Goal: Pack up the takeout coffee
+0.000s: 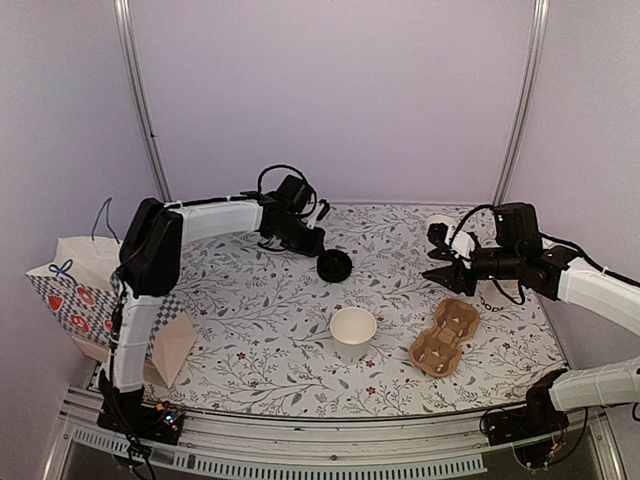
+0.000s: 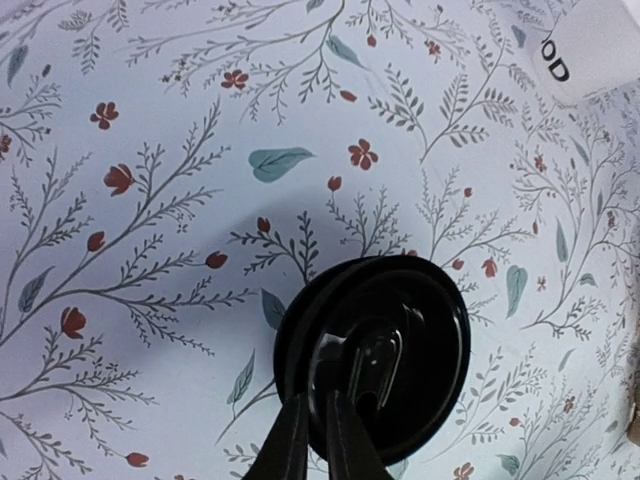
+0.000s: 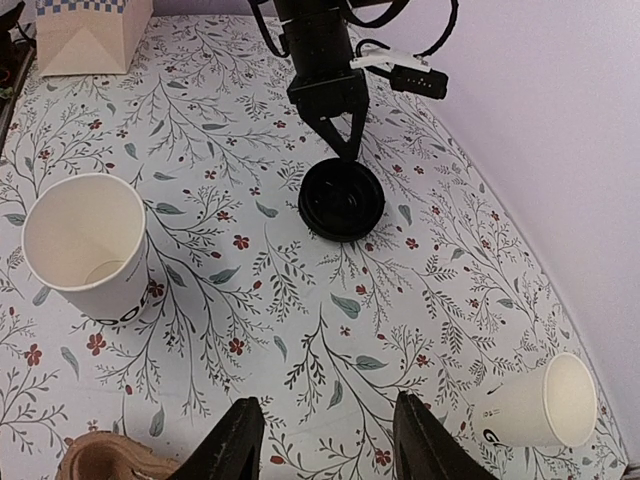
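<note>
Jaws of the left gripper (image 2: pixel 320 400) are clenching on the far-left rim of the black lid (image 3: pixel 342 198), toward 12 o'clock from the middle of the floral counter (image 1: pixel 250 300). Whether the lid is resting on the counter or sitting just off it cannot be told. An upright cup (image 1: pixel 353 330), white, open-topped and showing dark lettering on its side, is standing near the counter's middle. It is at 6 o'clock from the lid and apart from it.

Jaws of the right gripper (image 3: pixel 328 412) are hanging released, gripping nothing, over the counter's 3 o'clock side. They are at 12 o'clock from a brown pulp carrier (image 1: pixel 445 338), which is lying at 3 o'clock from the upright cup. A tipped cup (image 3: pixel 540 408), also white with dark lettering, is lying on its side toward the 2 o'clock corner. A patterned paper bag (image 1: pixel 70 285) is standing at the 9 o'clock edge.
</note>
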Controlling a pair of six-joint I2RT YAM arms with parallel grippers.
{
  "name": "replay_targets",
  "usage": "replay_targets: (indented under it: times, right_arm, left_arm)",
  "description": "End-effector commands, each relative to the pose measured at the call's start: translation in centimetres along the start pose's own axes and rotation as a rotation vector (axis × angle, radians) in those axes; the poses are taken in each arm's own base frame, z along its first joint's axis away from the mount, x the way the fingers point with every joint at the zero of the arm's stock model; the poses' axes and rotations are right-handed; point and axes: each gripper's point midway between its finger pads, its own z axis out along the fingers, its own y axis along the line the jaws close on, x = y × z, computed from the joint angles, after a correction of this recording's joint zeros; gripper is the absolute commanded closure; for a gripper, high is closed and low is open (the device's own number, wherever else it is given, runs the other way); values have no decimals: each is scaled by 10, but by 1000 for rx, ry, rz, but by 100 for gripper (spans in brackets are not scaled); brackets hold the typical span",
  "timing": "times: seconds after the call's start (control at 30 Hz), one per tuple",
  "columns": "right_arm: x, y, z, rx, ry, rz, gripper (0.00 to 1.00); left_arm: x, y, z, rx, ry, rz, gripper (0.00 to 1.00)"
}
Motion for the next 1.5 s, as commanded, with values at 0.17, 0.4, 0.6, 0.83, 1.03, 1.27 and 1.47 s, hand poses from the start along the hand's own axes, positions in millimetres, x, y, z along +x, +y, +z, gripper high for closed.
replay_targets:
  times: [0.17, 0.4, 0.6, 0.83, 1.03, 1.27, 1.47]
  right_arm:
    - [5, -1, 1, 8, 11, -1, 53]
    - [4, -1, 0, 9, 9, -4, 53]
    - [6, 1, 1, 1, 13, -1, 53]
    - [6, 0, 1, 6, 17, -1, 53]
    - [8, 1, 2, 1, 19, 0, 53]
    - [8, 1, 2, 0, 22, 0, 53]
    - [9, 1, 2, 2, 23, 0, 53]
  left_arm:
    - [-35, -10, -34, 56, -119, -13, 90]
    - [-33, 0, -35, 9, -108, -40, 63]
    - [-24, 2, -14, 1, -66, -50, 59]
    - [-16, 8, 5, -32, -36, -50, 66]
    - [-12, 11, 14, -49, -20, -44, 66]
    - [-9, 13, 23, -52, -10, -42, 74]
    - [-15, 11, 19, -52, -25, -37, 83]
